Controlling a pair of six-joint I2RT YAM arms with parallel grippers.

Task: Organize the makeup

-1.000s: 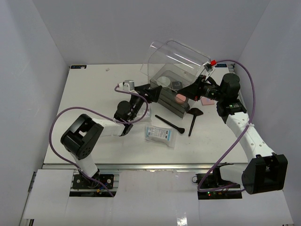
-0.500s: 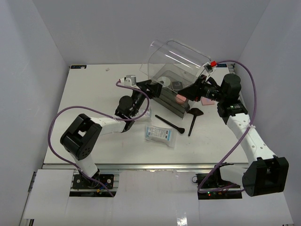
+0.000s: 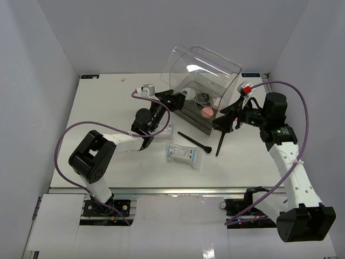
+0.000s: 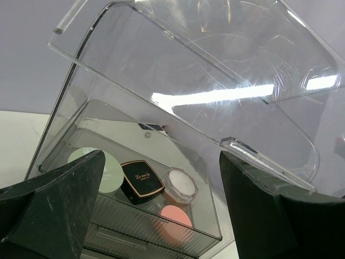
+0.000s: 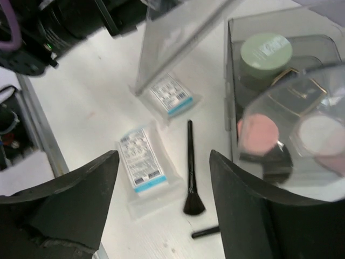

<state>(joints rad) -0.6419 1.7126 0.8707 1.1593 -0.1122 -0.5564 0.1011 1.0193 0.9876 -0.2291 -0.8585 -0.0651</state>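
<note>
Makeup is in two places. A pink round puff (image 5: 257, 133) and a white round pad (image 4: 180, 182) sit in the top tray of the clear box (image 3: 190, 114) near the far edge of the surface (image 3: 102, 113), under its raised lid (image 4: 215, 81). One sachet (image 3: 183, 155), a second sachet (image 5: 170, 95), a black brush (image 5: 190, 156) and a second brush (image 3: 219, 145) lie flat in front of the box, around the middle of the surface.

I judge the sachets light, soft and slippery, so a pinch on the sealed border should hold better than on the full middle. The brushes look light and stiff, and they may roll. The middle of the handle is the good place, not the bristles.

The left hand (image 3: 171, 100) is beside the box with fingers wide apart and nothing between them. The right hand (image 3: 225, 123) hangs above the second brush, also spread and holding nothing.
</note>
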